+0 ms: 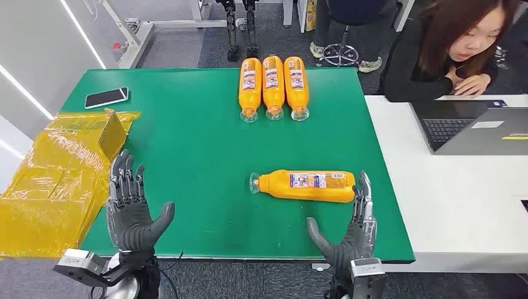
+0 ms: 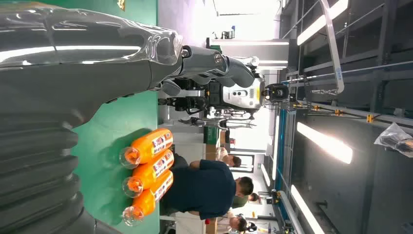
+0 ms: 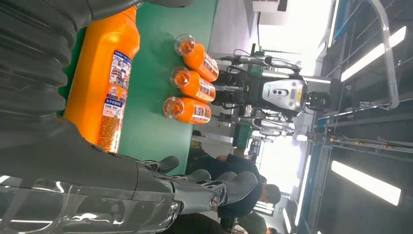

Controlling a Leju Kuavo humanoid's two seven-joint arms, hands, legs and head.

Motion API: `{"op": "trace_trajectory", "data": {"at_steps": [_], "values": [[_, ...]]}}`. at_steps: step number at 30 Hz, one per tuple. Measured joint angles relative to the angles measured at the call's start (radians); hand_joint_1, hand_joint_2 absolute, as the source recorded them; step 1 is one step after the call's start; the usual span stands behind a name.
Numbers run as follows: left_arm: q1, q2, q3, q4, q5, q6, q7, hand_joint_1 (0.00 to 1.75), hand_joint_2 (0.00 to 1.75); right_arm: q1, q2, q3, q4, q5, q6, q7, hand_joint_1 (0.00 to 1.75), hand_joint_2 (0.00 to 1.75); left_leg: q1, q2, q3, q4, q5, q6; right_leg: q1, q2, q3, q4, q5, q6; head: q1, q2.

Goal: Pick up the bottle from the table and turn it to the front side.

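Lower frame: the left hand (image 1: 129,208) and right hand (image 1: 350,229) are spreading empty fingers, the right one just beside the lying orange bottle (image 1: 306,185).

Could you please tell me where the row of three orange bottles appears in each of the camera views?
Head view: row of three bottles at the table's far edge.
Left wrist view: row beside the hand's cover.
Right wrist view: row beyond the lone bottle.
Shared landmark: green table.

Bottle (image 1: 306,185) lies on table (image 1: 187,143) near front right, just before right hand (image 1: 348,230). Three bottles (image 1: 273,86) at far edge; phone (image 1: 106,97) far left.
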Motion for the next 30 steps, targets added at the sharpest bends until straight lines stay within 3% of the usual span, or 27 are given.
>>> {"op": "trace_trajectory", "data": {"at_steps": [19, 22, 25, 27, 30], "values": [[0.000, 0.001, 0.000, -0.019, -0.013, -0.004, 0.015, 0.00, 1.75, -0.004, 0.017, -0.009, 0.014, 0.043, 0.012, 0.012, 0.00, 1.75, 0.000, 0.000, 0.000, 0.000, 0.000, 0.000, 0.000, 0.000, 0.000, 0.000, 0.000, 0.000, 0.000, 0.000], [0.002, 0.001, 0.000, -0.019, -0.019, 0.000, 0.014, 0.00, 1.75, -0.004, 0.013, -0.016, 0.014, 0.215, -0.007, 0.092, 0.00, 1.75, 0.000, 0.000, 0.000, 0.000, 0.000, 0.000, 0.000, 0.000, 0.000, 0.000, 0.000, 0.000, 0.000, 0.000], [0.012, 0.000, 0.000, -0.019, -0.030, 0.005, 0.007, 0.00, 1.75, -0.008, -0.016, -0.037, 0.009, 0.543, 0.003, 0.266, 0.00, 1.75, 0.000, 0.000, 0.000, 0.000, 0.000, 0.000, 0.000, 0.000, 0.000, 0.000, 0.000, 0.000, 0.000, 0.000], [0.020, -0.001, 0.000, -0.019, -0.036, 0.006, 0.001, 0.00, 1.75, -0.015, -0.045, -0.059, 0.002, 0.710, 0.048, 0.366, 0.00, 1.75, 0.000, 0.000, 0.000, 0.000, 0.000, 0.000, 0.000, 0.000, 0.000, 0.000, 0.000, 0.000, 0.000, 0.000], [0.026, -0.004, 0.000, -0.019, -0.044, -0.002, -0.003, 0.00, 1.75, -0.044, -0.093, -0.088, -0.006, 0.818, 0.148, 0.458, 0.00, 1.75, -0.001, 0.000, 0.000, 0.000, 0.000, 0.001, -0.001, 0.000, 0.000, 0.000, 0.001, 0.001, 0.000, 0.000]]}}
